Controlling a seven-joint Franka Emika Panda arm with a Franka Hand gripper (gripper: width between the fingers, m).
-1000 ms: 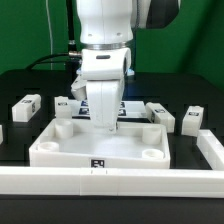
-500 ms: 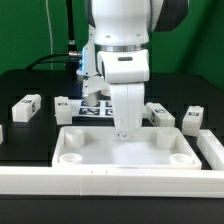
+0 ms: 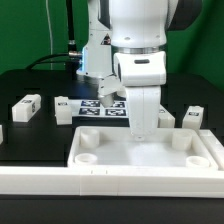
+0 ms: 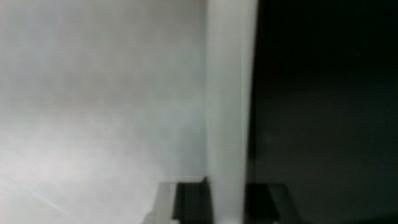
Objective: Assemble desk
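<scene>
The desk top (image 3: 120,155), a white tray with a raised rim and round corner sockets, lies flat on the black table just behind the front rail. My gripper (image 3: 146,131) comes straight down onto its far rim and is shut on that wall. In the wrist view the white rim (image 4: 231,80) runs between my two dark fingertips (image 4: 189,206), with the gripper (image 4: 228,206) pinching it and the tray floor (image 4: 107,100) to one side. White square legs lie loose behind the top: two (image 3: 27,106) (image 3: 64,108) toward the exterior view's left, two (image 3: 193,118) toward its right.
A long low white rail (image 3: 90,182) runs along the front and turns back at the exterior view's right (image 3: 214,146), close to the desk top's corner. The marker board (image 3: 104,108) lies behind the arm. A green backdrop closes the far side.
The gripper, still shut on the far rim, has moved toward the exterior view's right, and the desk top has slid with it toward the right rail.
</scene>
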